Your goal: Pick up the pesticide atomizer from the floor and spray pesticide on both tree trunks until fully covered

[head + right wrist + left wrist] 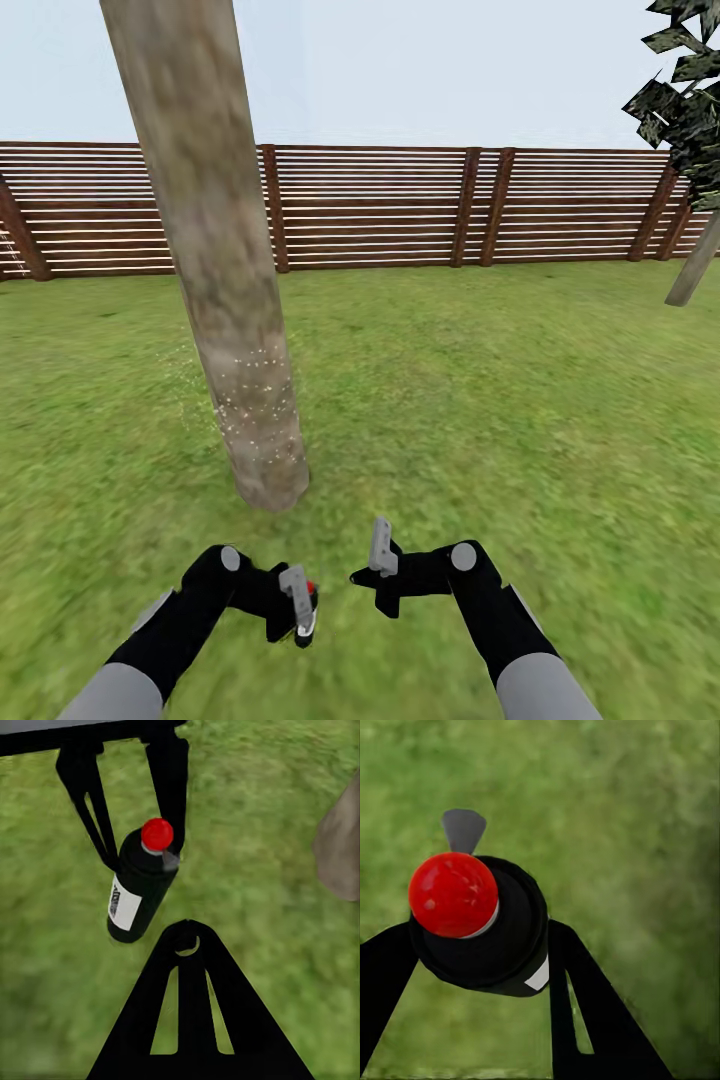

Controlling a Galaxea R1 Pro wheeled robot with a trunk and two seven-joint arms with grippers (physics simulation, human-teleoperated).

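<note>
While the left gripper [300,612] clamps it between two black fingers [585,997], the atomizer [484,926] hangs low over the grass [480,400], just short of the near trunk's [215,250] base. It is a black bottle with a white label and, as rendered, a bright red cap [454,894] rather than a green one; a small grey nozzle tab [463,829] sticks out beside the cap. From the right wrist camera the atomizer [139,889] shows side-on, tilted, with a finger [171,787] pressed on either side of its upper body.

Fine pale specks dot the lower trunk just above its flared foot, and a few more float in the air on the side away from the right arm. That trunk leans slightly and runs out of the top of the head view.

Beside the atomizer, a short gap away, the right gripper [380,560] holds nothing; its jaws look closed together, seen as one black wedge [191,1020] from the wrist camera, though I cannot tell this for certain. A light grey finger pad [381,546] points up toward the trunk.

Well beyond the trunk, a brown slat fence [400,205] crosses the lawn. Far off to the right arm's side stands the second tree [690,120], with dark jagged foliage over a thin leaning trunk [695,265].
</note>
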